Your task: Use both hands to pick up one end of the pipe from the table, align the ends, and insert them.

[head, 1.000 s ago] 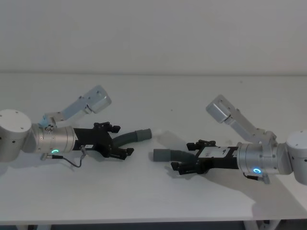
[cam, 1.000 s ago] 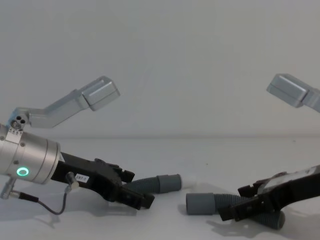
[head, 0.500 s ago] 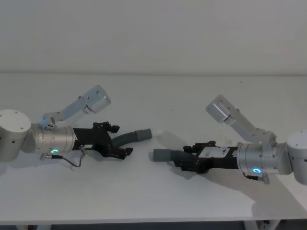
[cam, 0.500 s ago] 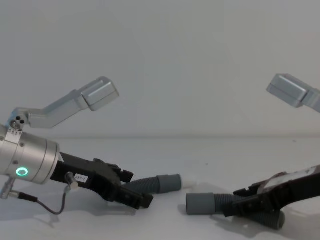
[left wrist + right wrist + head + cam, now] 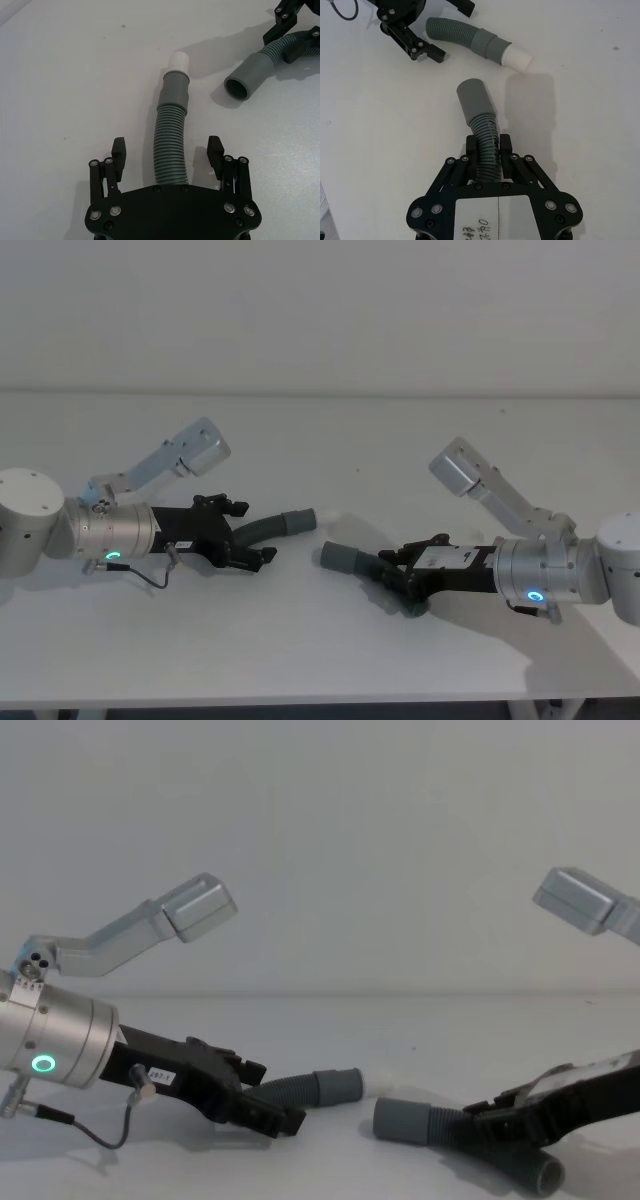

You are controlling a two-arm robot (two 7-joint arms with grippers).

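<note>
Right gripper (image 5: 488, 145): jaws pinched onto the ribbed body of the longer hose piece (image 5: 485, 131), one finger on each side, just behind the longer piece's cuff (image 5: 474, 100). That cuff juts out ahead of the fingers, open mouth aimed toward the robot's left. In the chest view it sits tilted and looks just clear of the table (image 5: 320, 440), though contact is hard to rule out from that angle. The plain ribbed end (image 5: 545, 1175) of this piece pokes out beneath the gripper body.

Left gripper (image 5: 167, 150): jaws spread wide. The shorter hose piece (image 5: 171, 145) runs between them with a gap to each finger; no touch seen. This piece lies on the table, curving away to the shorter piece's cuff (image 5: 174, 90), capped by a whitish tip (image 5: 178, 61).

The two cuffs are near each other but apart, with bare table between them. They are not in line: the shorter piece's cuff lies farther from the robot, the longer piece's nearer.

Left arm low over the table's left side, green ring light (image 5: 115, 557) lit. Right arm low on the right, bluish ring light (image 5: 537, 596) lit.
</note>
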